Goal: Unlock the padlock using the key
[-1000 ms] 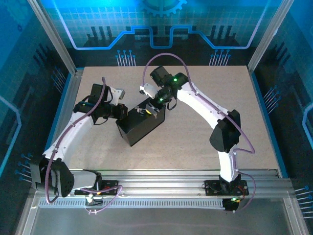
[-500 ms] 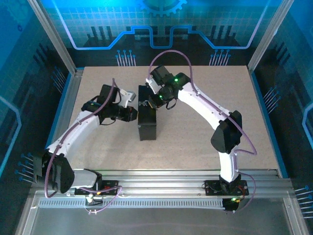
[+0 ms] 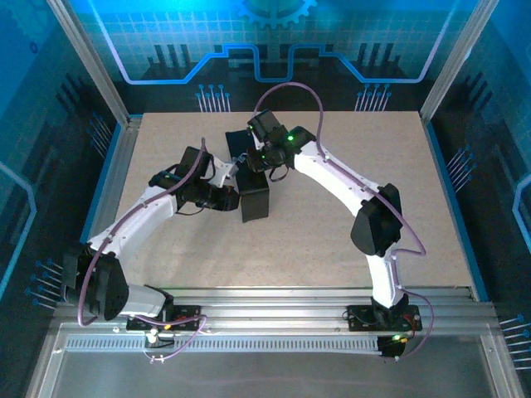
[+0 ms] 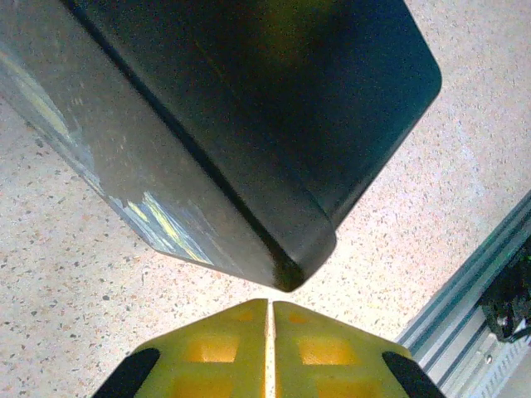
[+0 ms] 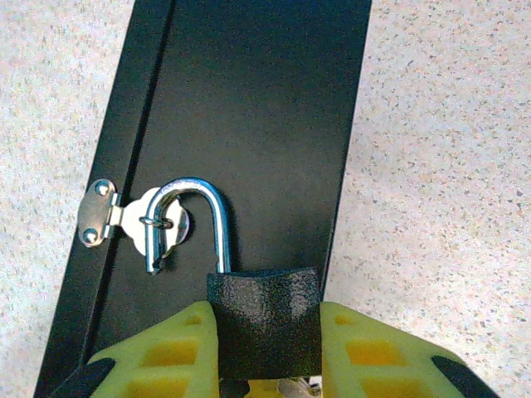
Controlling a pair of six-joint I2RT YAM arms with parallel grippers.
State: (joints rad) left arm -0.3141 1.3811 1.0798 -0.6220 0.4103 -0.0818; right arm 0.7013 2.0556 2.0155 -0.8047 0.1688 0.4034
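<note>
centre: blocked by box [image 3: 254, 203] | box left: closed off by left gripper [image 4: 270, 307] | box far end: taken by right gripper [image 5: 267, 308], padlock [image 5: 264, 332] | table [image 3: 415, 215] right: left open

The padlock [image 5: 264, 319] has a dark, grainy, matt body, and its shackle [image 5: 222, 236] is bright polished metal, like the riveted hasp [image 5: 99, 214]. The box [image 5: 249, 99] is smooth black with a soft sheen. The right claw [image 5: 264, 365] and left claw [image 4: 270, 348] look like smooth yellow plastic. The desk [image 5: 440, 166] is matt, speckled and finely grained.

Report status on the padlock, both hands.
Right hand shut on padlock body. Shackle free leg out of the body, hooked through the hasp. Left hand shut, empty, by the box corner.
</note>
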